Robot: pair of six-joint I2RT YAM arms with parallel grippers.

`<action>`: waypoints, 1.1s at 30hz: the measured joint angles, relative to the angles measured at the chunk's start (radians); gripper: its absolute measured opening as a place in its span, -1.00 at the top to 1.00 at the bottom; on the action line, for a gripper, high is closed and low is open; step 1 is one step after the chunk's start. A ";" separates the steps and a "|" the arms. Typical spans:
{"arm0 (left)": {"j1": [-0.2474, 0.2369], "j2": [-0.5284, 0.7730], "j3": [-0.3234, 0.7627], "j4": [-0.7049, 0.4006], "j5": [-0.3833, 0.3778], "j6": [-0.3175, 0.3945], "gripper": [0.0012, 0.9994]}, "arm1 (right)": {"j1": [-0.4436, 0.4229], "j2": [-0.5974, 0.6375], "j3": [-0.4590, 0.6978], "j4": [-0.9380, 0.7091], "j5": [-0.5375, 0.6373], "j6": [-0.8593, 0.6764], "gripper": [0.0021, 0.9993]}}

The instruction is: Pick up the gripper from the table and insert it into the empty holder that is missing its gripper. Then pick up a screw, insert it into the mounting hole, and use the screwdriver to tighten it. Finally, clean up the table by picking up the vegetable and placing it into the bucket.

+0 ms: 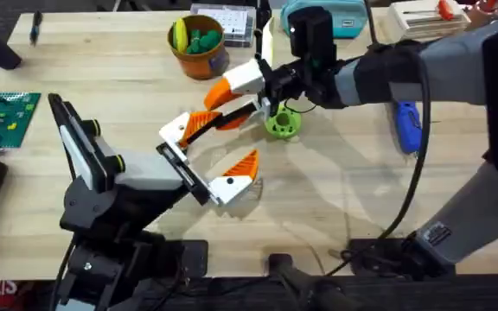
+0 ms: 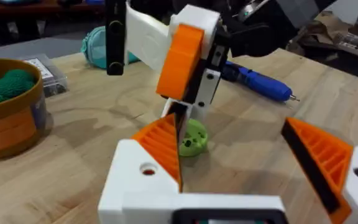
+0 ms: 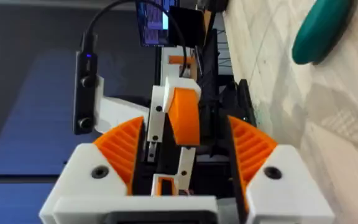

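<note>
Two arms meet over the middle of the counter (image 1: 128, 69). The left gripper (image 1: 232, 138) is spread wide, and its two white holders stand well apart.

The holder (image 1: 175, 131) on the far side has the orange gripper piece (image 1: 201, 125) lying along it. In the left wrist view, this orange gripper piece (image 2: 160, 143) sits on the white holder (image 2: 135, 186), just above a small round hole. I cannot tell if a screw is in that hole. The other holder (image 1: 225, 187) has an orange piece on it too.

The right gripper (image 1: 217, 108) reaches in from the right side and points at the far holder. Its fingers are spread. In the right wrist view, its ribbed orange pads (image 3: 123, 149) sit on both sides of a white and orange part of the left arm. Each pad has a gap beside it.

A green vegetable (image 1: 282, 123) lies on the counter, just beside the right gripper. The blue screwdriver (image 1: 409, 125) lies on the counter to the right, partly under the grey arm. The bucket (image 1: 199, 53) stands at the back of the counter, well away from the vegetable. Some green things and a yellow thing are in it.
</note>
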 joint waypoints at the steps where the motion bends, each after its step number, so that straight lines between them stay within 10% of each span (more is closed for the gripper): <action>1: 0.000 0.000 0.000 0.000 0.000 0.000 -0.98 | 0.003 0.000 0.000 0.000 0.000 -0.001 -0.38; 16: 0.000 0.000 0.000 0.000 0.002 0.000 -0.98 | 0.012 0.000 0.000 -0.002 0.000 -0.001 0.95; 33: 0.006 0.000 0.000 -0.003 -0.045 -0.024 -0.98 | 0.048 0.000 0.002 0.014 0.087 0.049 0.94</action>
